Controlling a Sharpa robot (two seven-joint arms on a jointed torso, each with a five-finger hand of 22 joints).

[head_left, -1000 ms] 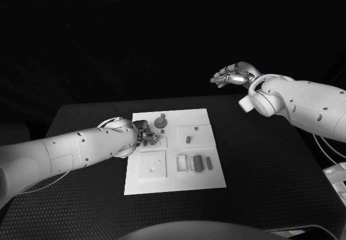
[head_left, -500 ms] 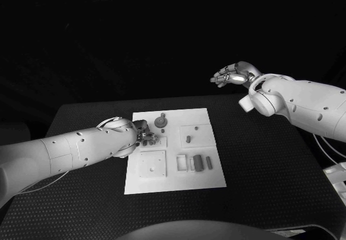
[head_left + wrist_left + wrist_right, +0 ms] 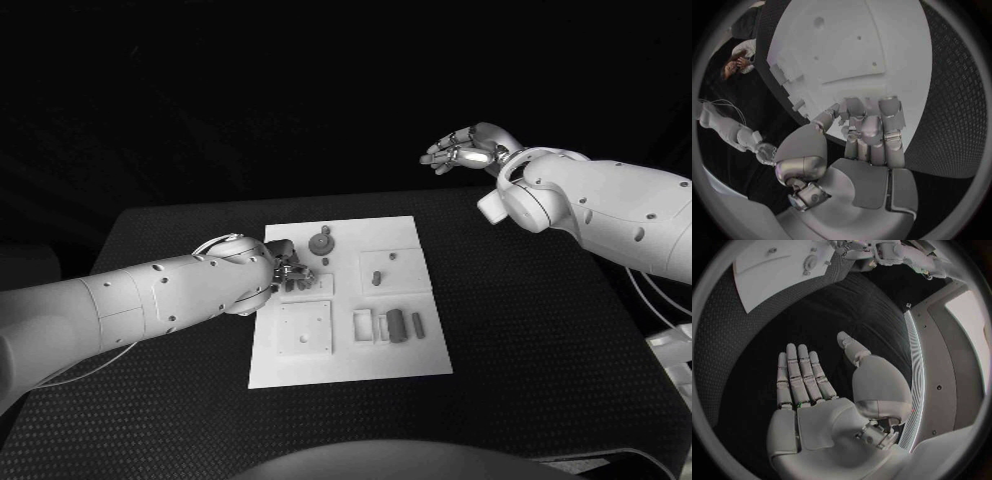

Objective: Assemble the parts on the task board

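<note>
- Two robot arms with smooth, rounded white shells — the left arm (image 3: pixel 130 300) and the right arm (image 3: pixel 620 215) — each dotted with small dark screw holes.
- A thin pale cable runs alongside each arm near the picture's edges.
- The left hand (image 3: pixel 864 135) is silver metal, its segmented fingers (image 3: pixel 892 120) grey-padded, with a bulbous polished thumb base.
- The right hand (image 3: pixel 817 390) matches — silver segments on a flat pale palm plate, with a rounded thumb mound.

Nothing on the task board (image 3: pixel 351 355) has shifted, and neither robot hand has visibly moved.
</note>
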